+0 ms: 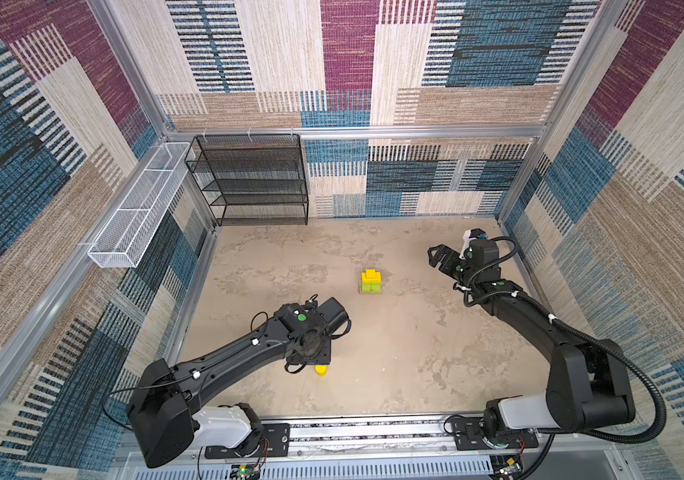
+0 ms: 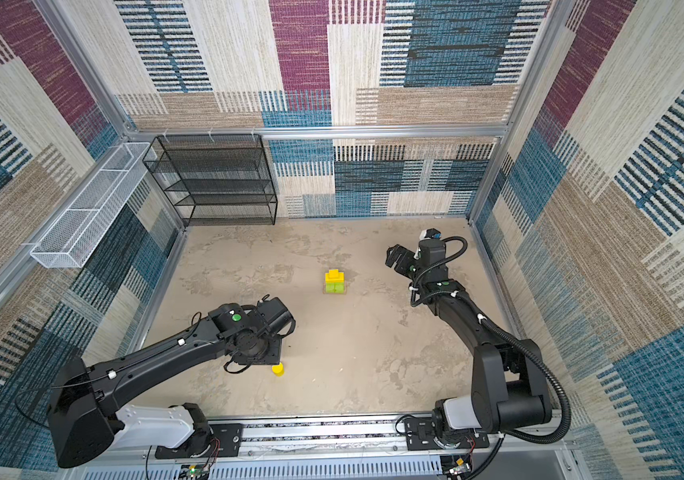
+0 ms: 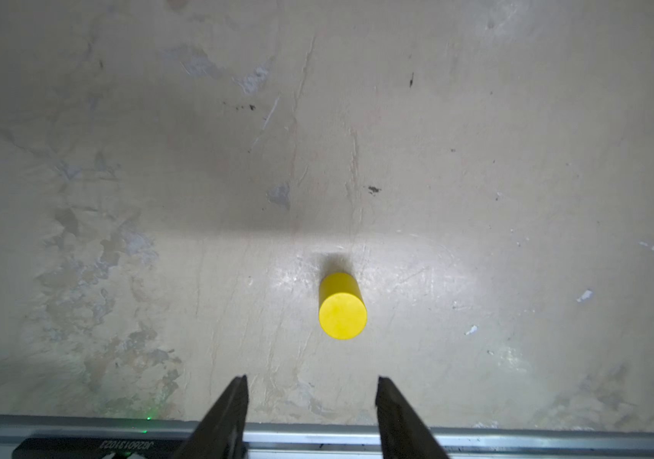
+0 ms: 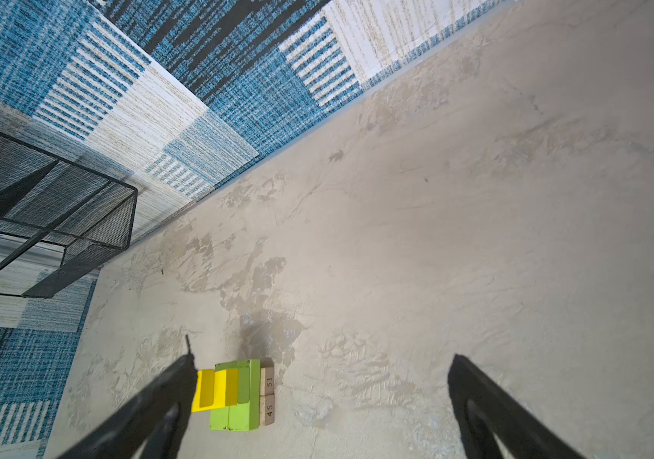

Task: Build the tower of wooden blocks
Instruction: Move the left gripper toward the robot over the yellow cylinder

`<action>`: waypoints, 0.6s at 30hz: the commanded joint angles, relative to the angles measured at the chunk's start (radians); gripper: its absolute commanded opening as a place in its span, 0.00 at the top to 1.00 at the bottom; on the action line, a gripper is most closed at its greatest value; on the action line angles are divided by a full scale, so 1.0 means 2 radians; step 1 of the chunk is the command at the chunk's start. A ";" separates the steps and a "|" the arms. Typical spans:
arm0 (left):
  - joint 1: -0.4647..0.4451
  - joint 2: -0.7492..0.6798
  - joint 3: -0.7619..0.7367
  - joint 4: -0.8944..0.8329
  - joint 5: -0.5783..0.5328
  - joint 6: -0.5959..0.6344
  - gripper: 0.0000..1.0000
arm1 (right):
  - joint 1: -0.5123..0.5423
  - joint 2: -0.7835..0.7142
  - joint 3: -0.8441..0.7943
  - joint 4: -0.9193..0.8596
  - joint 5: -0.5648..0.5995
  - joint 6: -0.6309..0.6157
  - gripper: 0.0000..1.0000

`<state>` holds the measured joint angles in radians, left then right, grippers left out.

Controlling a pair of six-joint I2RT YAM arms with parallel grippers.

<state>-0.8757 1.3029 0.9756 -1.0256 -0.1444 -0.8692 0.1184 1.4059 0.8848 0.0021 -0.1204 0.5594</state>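
1. Yellow cylinder [image 3: 342, 310] stood upright, well apart from the tower [image 1: 371, 282], probably its last piece.
2. Left gripper [image 3: 311, 379], jaws spread and empty, poised there to grasp it.
3. Right gripper [image 4: 322, 357], spread wide and empty, stood clear near the tower.

51, 45 on tan planks [image 4: 267, 382]

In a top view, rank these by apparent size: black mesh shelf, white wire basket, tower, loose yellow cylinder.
1. black mesh shelf
2. white wire basket; it hangs higher on the wall, so nearness may inflate it
3. tower
4. yellow cylinder, partly hidden, clearly smallest
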 commanded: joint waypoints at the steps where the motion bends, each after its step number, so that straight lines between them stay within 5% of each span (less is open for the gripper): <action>1: -0.006 -0.011 -0.018 0.043 0.015 -0.039 0.42 | 0.000 -0.003 -0.001 0.008 0.004 -0.001 0.01; 18: -0.031 0.032 -0.051 0.078 0.017 -0.078 0.38 | 0.000 -0.008 -0.004 0.008 0.010 -0.004 0.01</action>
<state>-0.9363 1.3590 0.8803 -0.8932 -0.1059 -0.9997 0.1184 1.3926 0.8764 0.0021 -0.1043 0.5591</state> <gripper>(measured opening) 0.616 0.993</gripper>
